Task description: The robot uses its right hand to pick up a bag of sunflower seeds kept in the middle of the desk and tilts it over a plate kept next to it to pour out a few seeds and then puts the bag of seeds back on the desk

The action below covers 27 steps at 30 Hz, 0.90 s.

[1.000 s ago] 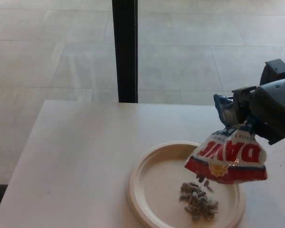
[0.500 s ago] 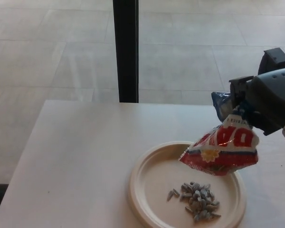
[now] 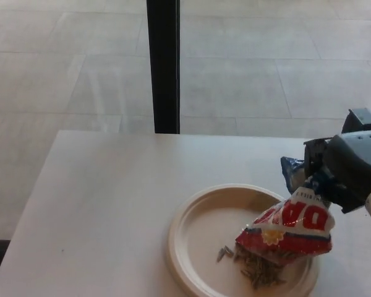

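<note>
Your right hand (image 3: 349,170) is clamped on the blue top end of the bag of sunflower seeds (image 3: 287,230), and the bag hangs tilted, red mouth end down, right over the plate (image 3: 191,238). Its lower edge sits on or just above the pile of seeds (image 3: 256,269) — can't tell which. Plate rests on the pale desk (image 3: 105,204), toward its right side, with a dark post (image 3: 163,65) beyond the far edge.

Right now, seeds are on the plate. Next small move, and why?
Probably tip the bag back upright. The right hand holds it by its top, mouth down, low over the plate and partly covering the seeds. A pile is already poured, so righting it should stop the flow before setting it down.
</note>
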### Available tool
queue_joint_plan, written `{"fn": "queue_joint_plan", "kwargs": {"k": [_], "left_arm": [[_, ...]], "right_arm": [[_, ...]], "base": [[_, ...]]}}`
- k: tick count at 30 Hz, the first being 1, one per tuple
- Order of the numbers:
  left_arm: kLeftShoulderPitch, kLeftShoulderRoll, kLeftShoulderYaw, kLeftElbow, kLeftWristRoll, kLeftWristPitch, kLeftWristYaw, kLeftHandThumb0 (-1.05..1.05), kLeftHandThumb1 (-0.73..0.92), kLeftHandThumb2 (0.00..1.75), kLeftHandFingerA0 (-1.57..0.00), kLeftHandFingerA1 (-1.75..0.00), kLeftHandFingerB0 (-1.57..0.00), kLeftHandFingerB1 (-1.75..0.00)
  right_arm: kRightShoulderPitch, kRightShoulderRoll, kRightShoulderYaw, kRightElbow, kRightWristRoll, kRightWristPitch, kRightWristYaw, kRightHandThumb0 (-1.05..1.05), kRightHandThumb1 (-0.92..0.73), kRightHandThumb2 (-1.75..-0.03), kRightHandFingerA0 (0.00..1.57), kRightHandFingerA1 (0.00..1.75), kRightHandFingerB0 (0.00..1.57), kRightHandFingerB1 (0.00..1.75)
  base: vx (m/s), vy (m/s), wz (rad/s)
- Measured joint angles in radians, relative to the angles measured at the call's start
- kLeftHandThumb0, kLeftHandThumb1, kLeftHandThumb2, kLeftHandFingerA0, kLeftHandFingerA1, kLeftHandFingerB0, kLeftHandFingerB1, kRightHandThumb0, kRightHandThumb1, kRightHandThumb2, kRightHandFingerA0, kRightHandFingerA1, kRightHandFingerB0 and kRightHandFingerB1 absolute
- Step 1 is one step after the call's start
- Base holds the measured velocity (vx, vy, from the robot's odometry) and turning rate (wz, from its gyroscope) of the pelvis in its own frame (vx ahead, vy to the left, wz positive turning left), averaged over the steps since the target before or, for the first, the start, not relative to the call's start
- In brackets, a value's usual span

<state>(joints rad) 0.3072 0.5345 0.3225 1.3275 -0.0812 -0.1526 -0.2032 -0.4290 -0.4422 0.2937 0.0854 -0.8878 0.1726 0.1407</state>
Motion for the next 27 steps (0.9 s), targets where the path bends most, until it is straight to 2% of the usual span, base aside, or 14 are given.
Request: {"fn": "queue_joint_plan", "kwargs": {"k": [1, 2, 3, 5, 6, 9, 12, 16, 17, 18, 19, 22, 26, 27], "left_arm": [[0.000, 0.000, 0.000, 0.000, 0.000, 0.000, 0.000, -0.47, 0.65, 0.59, -0.67, -0.63, -0.59, -0.46], [0.000, 0.000, 0.001, 0.001, 0.000, 0.000, 0.000, -0.47, 0.65, 0.59, -0.67, -0.63, -0.59, -0.46], [0.000, 0.000, 0.001, 0.001, 0.000, 0.000, 0.000, -0.47, 0.63, 0.59, -0.69, -0.67, -0.61, -0.45], [0.000, 0.000, 0.002, 0.002, 0.000, 0.000, 0.001, -0.47, 0.64, 0.59, -0.68, -0.68, -0.59, -0.45], [-0.001, 0.000, 0.002, 0.002, 0.000, 0.000, 0.001, -0.48, 0.64, 0.58, -0.68, -0.65, -0.63, -0.46], [-0.001, -0.001, 0.007, 0.004, -0.001, 0.000, 0.001, -0.45, 0.65, 0.59, -0.67, -0.64, -0.62, -0.47], [-0.001, -0.002, 0.010, 0.006, -0.001, 0.000, 0.001, -0.47, 0.64, 0.60, -0.65, -0.60, -0.60, -0.45], [0.001, -0.002, 0.010, 0.007, 0.000, 0.000, 0.001, -0.47, 0.63, 0.59, -0.68, -0.64, -0.63, -0.46], [0.001, -0.002, 0.011, 0.008, -0.001, 0.000, 0.001, -0.46, 0.63, 0.59, -0.68, -0.67, -0.67, -0.49], [0.002, -0.003, 0.013, 0.008, -0.001, 0.000, 0.001, -0.45, 0.64, 0.59, -0.67, -0.66, -0.64, -0.49], [0.004, -0.004, 0.015, 0.008, -0.001, 0.000, 0.001, -0.46, 0.64, 0.59, -0.68, -0.68, -0.65, -0.48], [0.009, -0.011, 0.021, 0.007, -0.002, 0.000, 0.000, -0.46, 0.64, 0.59, -0.68, -0.68, -0.65, -0.48], [0.011, -0.015, 0.024, 0.006, -0.002, 0.000, 0.000, -0.47, 0.60, 0.58, -0.64, -0.64, -0.69, -0.50], [0.012, -0.015, 0.025, 0.006, -0.002, 0.000, 0.000, -0.49, 0.65, 0.60, -0.67, -0.62, -0.66, -0.47]], "right_arm": [[0.009, 0.006, -0.008, 0.001, 0.006, 0.011, 0.007, -0.36, -0.63, -0.72, 0.91, 1.75, 0.66, 1.64], [0.021, 0.012, -0.019, 0.005, 0.014, 0.026, 0.017, -0.36, -0.63, -0.72, 0.91, 1.75, 0.66, 1.64], [0.030, 0.016, -0.032, 0.008, 0.022, 0.036, 0.023, -0.33, -0.59, -0.87, 0.91, 1.75, 0.66, 1.72], [0.043, 0.023, -0.051, 0.019, 0.036, 0.058, 0.035, -0.30, -0.59, -0.88, 0.90, 1.75, 0.65, 1.70], [0.046, 0.026, -0.059, 0.023, 0.040, 0.067, 0.038, -0.32, -0.61, -0.89, 0.86, 1.75, 0.65, 1.49], [0.062, 0.042, -0.102, 0.040, 0.068, 0.102, 0.049, -0.34, -0.68, -0.84, 0.85, 1.75, 0.64, 1.54], [0.072, 0.059, -0.139, 0.058, 0.095, 0.136, 0.055, -0.29, -0.60, -1.01, 0.88, 1.75, 0.74, 1.55], [0.097, 0.081, -0.198, 0.065, 0.142, 0.173, 0.061, -0.29, -0.53, -1.03, 0.89, 1.75, 0.73, 1.62], [0.107, 0.086, -0.213, 0.065, 0.156, 0.184, 0.064, -0.30, -0.54, -1.02, 0.89, 1.75, 0.77, 1.55], [0.114, 0.091, -0.224, 0.066, 0.167, 0.195, 0.065, -0.37, -0.47, -1.10, 1.16, 1.34, 0.99, 1.21], [0.119, 0.095, -0.230, 0.067, 0.174, 0.203, 0.066, -0.31, -0.50, -1.07, 0.90, 1.75, 0.81, 1.47], [0.157, 0.112, -0.250, 0.067, 0.205, 0.223, 0.066, -0.31, -0.50, -1.07, 0.90, 1.75, 0.81, 1.47], [0.215, 0.135, -0.265, 0.043, 0.243, 0.225, 0.060, -0.31, -0.48, -1.12, 0.86, 1.68, 0.77, 1.31], [0.230, 0.142, -0.266, 0.036, 0.252, 0.223, 0.057, -0.24, -0.47, -1.11, 0.90, 1.72, 0.78, 1.48]], "base": [[0.00, 0.000, 0.00], [0.00, 0.000, 0.00], [0.00, 0.000, 0.00], [0.00, 0.000, 0.00], [0.00, 0.000, 0.00], [0.00, 0.000, 0.00], [0.00, 0.000, 0.00], [0.00, 0.000, 0.00], [0.00, 0.000, 0.00], [0.00, 0.000, 0.00], [0.00, 0.000, 0.00], [0.00, 0.000, 0.00], [0.00, 0.000, 0.00], [0.00, 0.000, 0.00]]}}
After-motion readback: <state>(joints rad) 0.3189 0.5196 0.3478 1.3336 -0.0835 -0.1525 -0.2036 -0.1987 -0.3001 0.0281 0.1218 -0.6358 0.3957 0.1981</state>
